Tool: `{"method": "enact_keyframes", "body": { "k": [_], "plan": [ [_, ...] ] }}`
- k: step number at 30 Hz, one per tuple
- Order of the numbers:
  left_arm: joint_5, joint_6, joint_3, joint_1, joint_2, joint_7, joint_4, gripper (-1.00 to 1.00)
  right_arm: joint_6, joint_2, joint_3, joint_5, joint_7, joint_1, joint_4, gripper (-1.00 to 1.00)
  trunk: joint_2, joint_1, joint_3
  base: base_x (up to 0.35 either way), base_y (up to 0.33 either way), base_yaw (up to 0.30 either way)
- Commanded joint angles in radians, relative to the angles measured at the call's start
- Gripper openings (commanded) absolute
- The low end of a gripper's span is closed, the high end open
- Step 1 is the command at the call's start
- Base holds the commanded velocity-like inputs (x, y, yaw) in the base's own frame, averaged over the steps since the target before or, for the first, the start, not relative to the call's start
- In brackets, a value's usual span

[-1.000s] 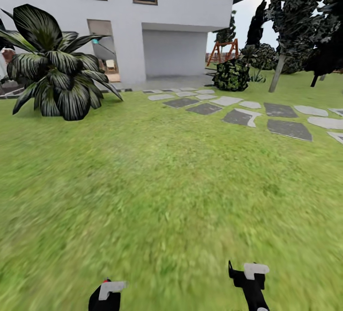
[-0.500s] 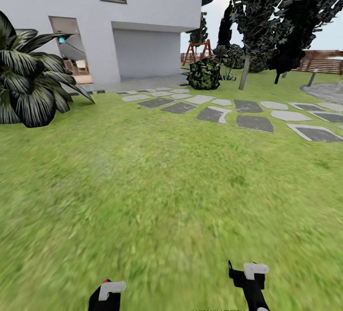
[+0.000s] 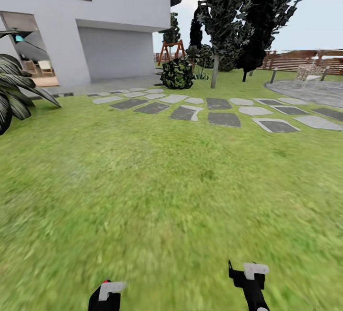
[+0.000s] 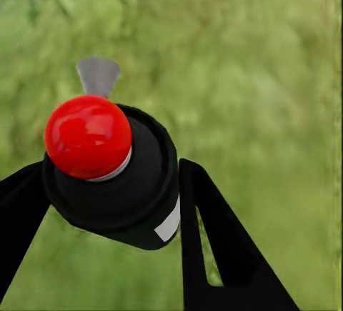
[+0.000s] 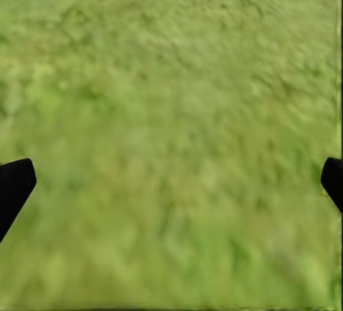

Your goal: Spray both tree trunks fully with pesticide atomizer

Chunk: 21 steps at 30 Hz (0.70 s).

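Found the left end effector (image 3: 108,291) clamped on the pesticide atomizer (image 4: 114,175), a black bottle with a red cap and grey nozzle, seated between both fingers. Found the right end effector (image 3: 250,277) spread wide and empty over grass.

Judged the step in hand as the approach to the trees (image 3: 224,10), well ahead of both end effectors and to their right. Noted the nearer tree trunk (image 3: 214,70) as pale and slim at this range, with a darker tree just beyond it. Advised driving close before any spraying, turning the nozzle toward the trunk, and avoiding any slackening of the grip on so small a bottle. No pesticide cloud observed.

Recorded open lawn (image 3: 157,182) under and ahead of the end effectors, without obstruction. Recorded stepping stones (image 3: 224,119) across the route, a round bush (image 3: 177,73) beside the trunk, a white house (image 3: 109,25) ahead-left, and a slatted fence (image 3: 305,60) far ahead-right.
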Motion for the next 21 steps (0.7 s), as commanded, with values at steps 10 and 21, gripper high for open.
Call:
{"method": "enact_keyframes", "body": {
  "k": [10, 21],
  "plan": [
    [0.000, 0.000, 0.000, 0.001, -0.001, 0.000, 0.001, -1.00, 0.000, 0.000, 0.000, 0.000, 0.000, 0.000, 0.000, 1.00, 0.000, 0.000, 0.000, 0.000, -0.272, -0.296],
    [0.001, 0.000, 0.000, 0.001, -0.001, 0.000, 0.001, -1.00, 0.000, 0.000, 0.000, 0.000, 0.000, 0.000, 0.000, 1.00, 0.000, 0.000, 0.000, 0.000, -0.272, -0.296]
  ]
}}
